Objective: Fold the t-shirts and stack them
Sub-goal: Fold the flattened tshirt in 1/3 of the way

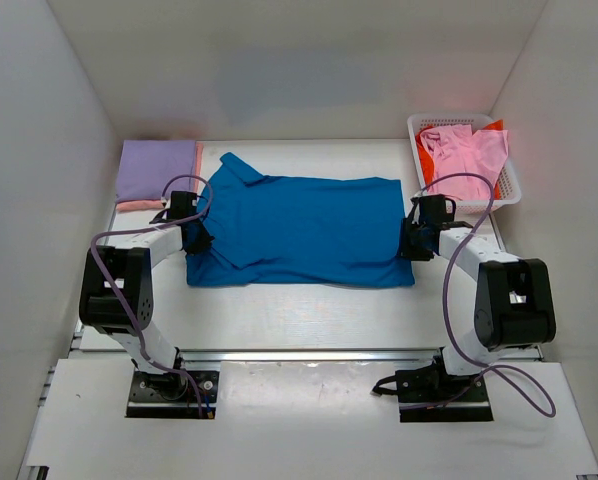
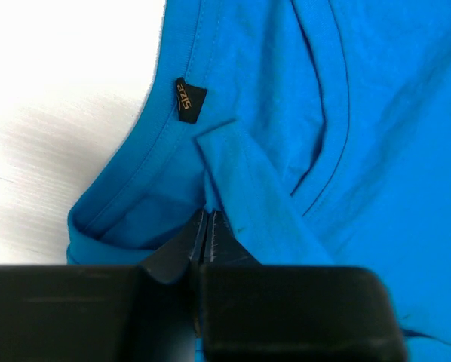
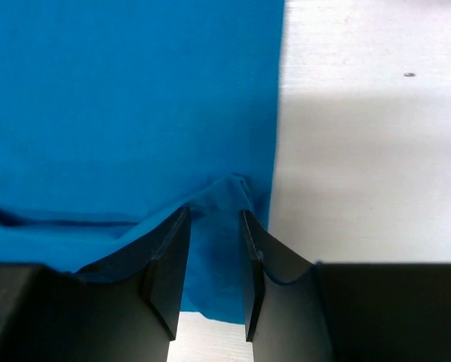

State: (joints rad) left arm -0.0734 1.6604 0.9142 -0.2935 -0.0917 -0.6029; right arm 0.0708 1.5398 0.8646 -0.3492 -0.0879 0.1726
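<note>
though the white table [image 1: 309, 320] takes up most of the view, the thing that matters is the blue t-shirt [image 1: 299, 230], spread flat across its middle with the collar toward the left arm and the hem toward the right arm

at the far right corner a white mesh basket [image 1: 419, 125] holds a pink t-shirt [image 1: 469, 150] over an orange-red t-shirt [image 1: 494, 126]; at the far left corner a folded lavender t-shirt [image 1: 157, 170] lies on a salmon t-shirt [image 1: 139, 206], just beside the blue collar

the left gripper [image 2: 205, 226] sits at the collar end, its fingers pressed together on a raised fold of blue cloth near the neckline. the right gripper [image 3: 214, 226] sits at the hem edge, jaws partway apart with a ridge of hem bunched between them, and it is not yet clamped on that ridge

the cloth looks light, limp and thin: it will sag between two holds and slide on the smooth table, so each pinch should probably take both layers at an edge or seam, where the stitching gives some body. a small black size label [image 2: 188, 99] shows inside the neck, clear of the left fingers
</note>
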